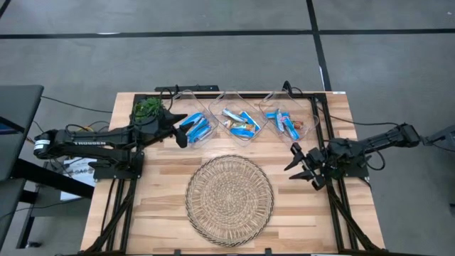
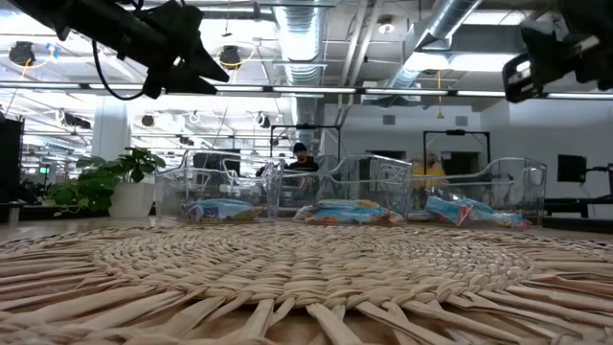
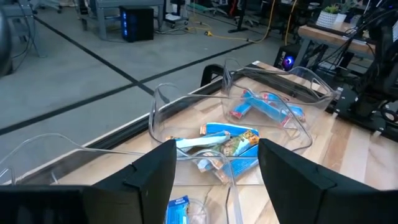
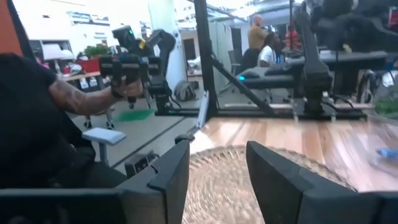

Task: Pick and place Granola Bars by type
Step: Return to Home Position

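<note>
Three clear bins stand in a row along the table's far edge, and the granola bars lie in them. Bright blue bars [image 1: 197, 128] fill the left bin, light blue-white and brownish ones [image 1: 240, 122] the middle bin, and blue and reddish ones [image 1: 284, 124] the right bin. My left gripper [image 1: 183, 130] hovers open above the left bin, with nothing between its fingers [image 3: 155, 171]. The left wrist view looks past it to the middle bin's bars [image 3: 224, 146]. My right gripper [image 1: 291, 159] hangs open and empty over the table's right side, pointing toward the wicker tray [image 1: 229, 199].
The round wicker tray lies in the table's middle toward the near edge [image 2: 306, 278]. A small green plant [image 1: 147, 109] stands at the far left corner. Black frame rails run along the table's sides. A person [image 4: 37, 118] stands beyond the table's left side.
</note>
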### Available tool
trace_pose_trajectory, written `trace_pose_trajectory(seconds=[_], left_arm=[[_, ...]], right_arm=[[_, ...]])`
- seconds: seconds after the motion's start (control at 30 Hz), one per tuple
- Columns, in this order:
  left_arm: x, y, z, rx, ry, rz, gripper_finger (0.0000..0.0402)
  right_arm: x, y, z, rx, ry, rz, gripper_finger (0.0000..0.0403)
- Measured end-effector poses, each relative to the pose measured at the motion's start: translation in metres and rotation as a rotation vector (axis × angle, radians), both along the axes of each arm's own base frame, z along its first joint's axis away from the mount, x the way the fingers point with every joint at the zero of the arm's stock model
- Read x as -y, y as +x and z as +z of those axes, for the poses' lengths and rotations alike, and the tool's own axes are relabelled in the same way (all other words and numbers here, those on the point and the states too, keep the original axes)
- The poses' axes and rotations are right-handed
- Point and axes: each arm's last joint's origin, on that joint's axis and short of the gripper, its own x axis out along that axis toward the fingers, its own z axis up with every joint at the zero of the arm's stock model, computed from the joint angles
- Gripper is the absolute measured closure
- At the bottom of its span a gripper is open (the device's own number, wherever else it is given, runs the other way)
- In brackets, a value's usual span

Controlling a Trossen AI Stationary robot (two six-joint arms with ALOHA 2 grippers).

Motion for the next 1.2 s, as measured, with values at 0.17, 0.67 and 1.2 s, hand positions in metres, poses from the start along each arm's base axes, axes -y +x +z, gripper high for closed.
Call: trace_pose_trajectory(seconds=[0.17, 0.67, 1.2], left_arm=[[0.000, 0.000, 0.000, -0.002, 0.003, -0.007, 0.0182], [0.001, 0.001, 0.001, 0.047, -0.062, -0.026, 0.0182], [0.006, 0.004, 0.000, 0.017, -0.053, -0.241, 0.0182]], right_arm=[[0.004, -0.006, -0.006, -0.013, -0.009, -0.017, 0.0256], [0.012, -0.017, -0.016, -0.069, -0.098, -0.158, 0.0270], [0.018, -0.013, -0.021, -0.146, -0.072, -0.304, 0.0270]])
